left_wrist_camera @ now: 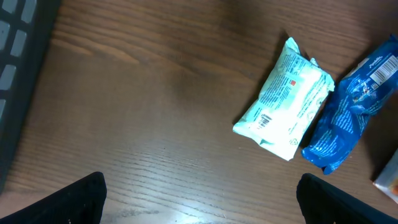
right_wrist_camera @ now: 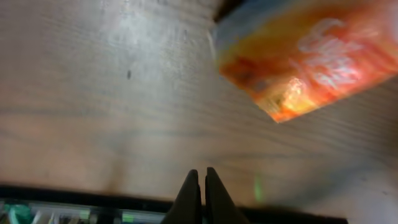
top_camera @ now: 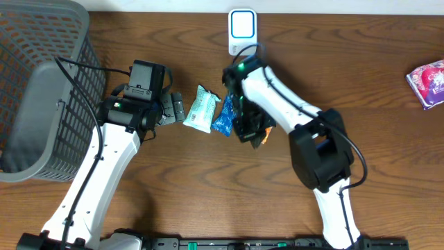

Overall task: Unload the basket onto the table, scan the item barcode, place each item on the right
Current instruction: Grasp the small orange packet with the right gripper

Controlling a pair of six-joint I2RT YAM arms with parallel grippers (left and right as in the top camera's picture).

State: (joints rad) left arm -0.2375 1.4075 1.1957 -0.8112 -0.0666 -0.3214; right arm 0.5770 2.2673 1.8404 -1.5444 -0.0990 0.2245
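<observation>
Three packets lie mid-table: a mint-green wipes pack point(top_camera: 201, 110) point(left_wrist_camera: 286, 99), a blue packet point(top_camera: 224, 114) point(left_wrist_camera: 351, 106) beside it, and an orange packet point(top_camera: 264, 133) point(right_wrist_camera: 305, 56). My right gripper point(top_camera: 248, 126) point(right_wrist_camera: 203, 177) is shut, with nothing between its fingertips. In the right wrist view the blurred orange packet lies ahead and to the right of it. My left gripper point(top_camera: 176, 108) point(left_wrist_camera: 199, 205) stands wide open over bare wood, left of the wipes pack. A white scanner point(top_camera: 241, 28) stands at the table's far edge.
A grey mesh basket point(top_camera: 41, 83) fills the far left. A pink packet point(top_camera: 428, 82) lies at the right edge. In the left wrist view the basket wall point(left_wrist_camera: 15, 56) runs along the left side.
</observation>
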